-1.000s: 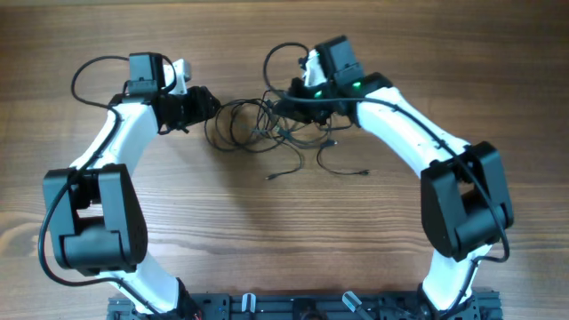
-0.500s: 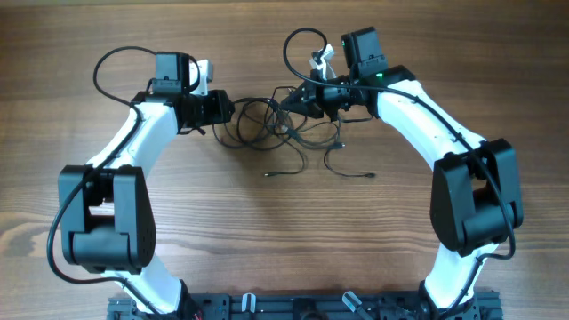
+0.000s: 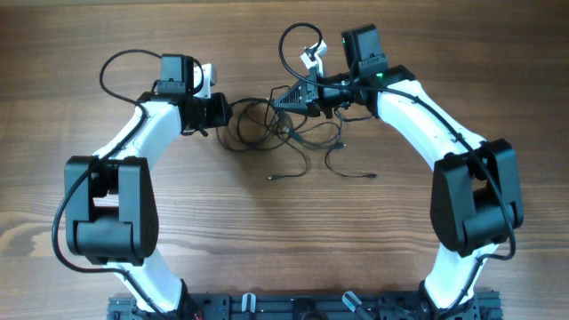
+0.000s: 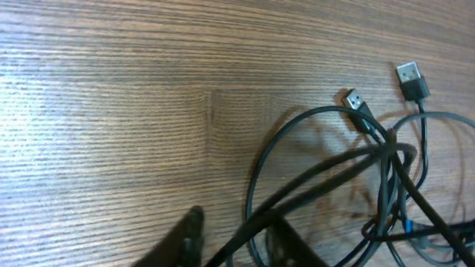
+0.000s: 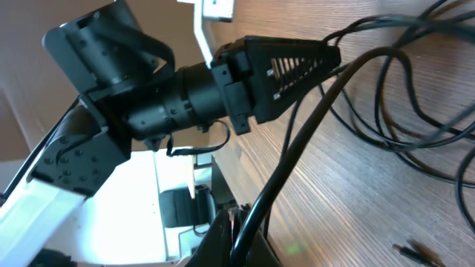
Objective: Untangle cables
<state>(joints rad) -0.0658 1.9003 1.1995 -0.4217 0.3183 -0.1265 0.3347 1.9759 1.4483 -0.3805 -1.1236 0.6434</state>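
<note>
The cables (image 3: 277,132) lie as a loose tangle of thin black cords on the wood between my two grippers. Two loose plug ends trail toward the front (image 3: 272,178) (image 3: 366,175). My left gripper (image 3: 224,111) sits at the tangle's left edge. In the left wrist view its fingers (image 4: 189,236) stand apart, and one cord (image 4: 249,231) runs through the gap without being pinched. Two silvery USB plugs (image 4: 355,99) (image 4: 410,74) lie beyond. My right gripper (image 3: 284,100) is at the tangle's upper right. It is shut on a cord (image 5: 312,126) that rises from its tips (image 5: 239,236).
The wooden table (image 3: 284,231) extends on all sides. The arms' own thicker black leads loop behind each wrist (image 3: 116,67) (image 3: 293,40). The left gripper's body (image 5: 282,63) fills the upper left of the right wrist view. The arm bases stand at the front edge (image 3: 293,307).
My left arm has shifted slightly to the right. My left gripper's jaws have narrowed around one cord. My right gripper has stayed shut on its cord.
</note>
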